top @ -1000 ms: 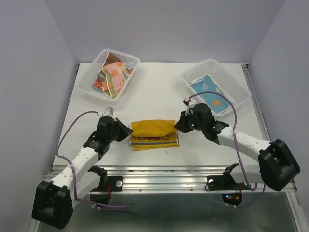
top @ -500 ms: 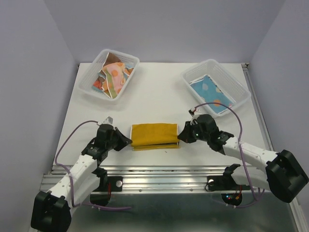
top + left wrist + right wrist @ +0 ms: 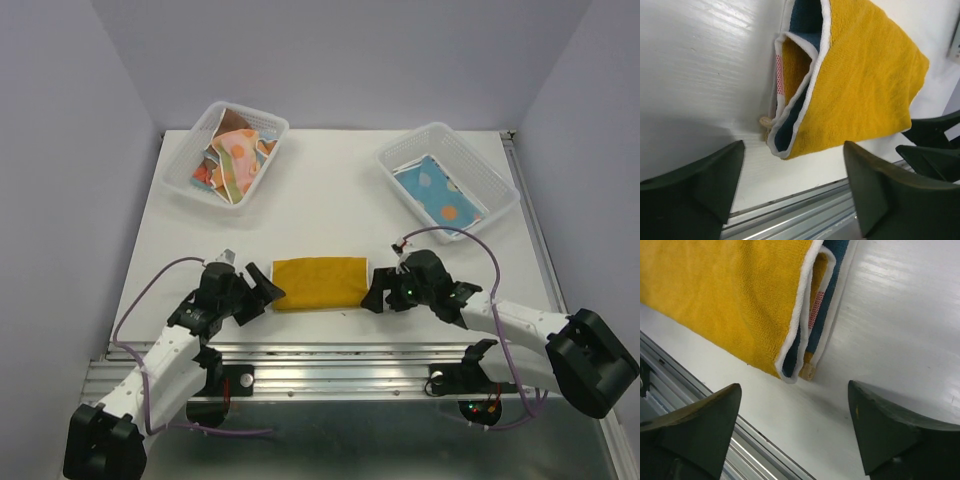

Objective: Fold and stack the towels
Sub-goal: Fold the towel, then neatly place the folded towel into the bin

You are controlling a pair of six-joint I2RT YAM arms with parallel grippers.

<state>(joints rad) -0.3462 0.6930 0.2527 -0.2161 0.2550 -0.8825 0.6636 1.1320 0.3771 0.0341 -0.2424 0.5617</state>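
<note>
Top view: the folded mustard towel (image 3: 320, 282) is lying flat on the table (image 3: 330, 200), directly between the two grippers. The left gripper (image 3: 268, 290) is sitting just off its left end and the right gripper (image 3: 374, 295) just off its right end. Both are standing spread and gripping nothing. Well beyond the fingers, loose patterned towels (image 3: 232, 158) are lying in the left basket (image 3: 190, 142), and a light blue towel (image 3: 438, 190) with orange dots is lying in the right basket (image 3: 480, 162).

Left wrist view: the fingers (image 3: 700, 175) are gaping wide. The towel's layered end is lying just ahead of the gap, touching neither finger and showing a white hem and a dark blue inner face. A small tan loop (image 3: 765, 121) is poking out at its near corner; any print on it is too small to read.

Right wrist view: the fingers (image 3: 890, 425) are likewise spread apart, with the towel's other end lying ahead and to their left, clear of both.
</note>
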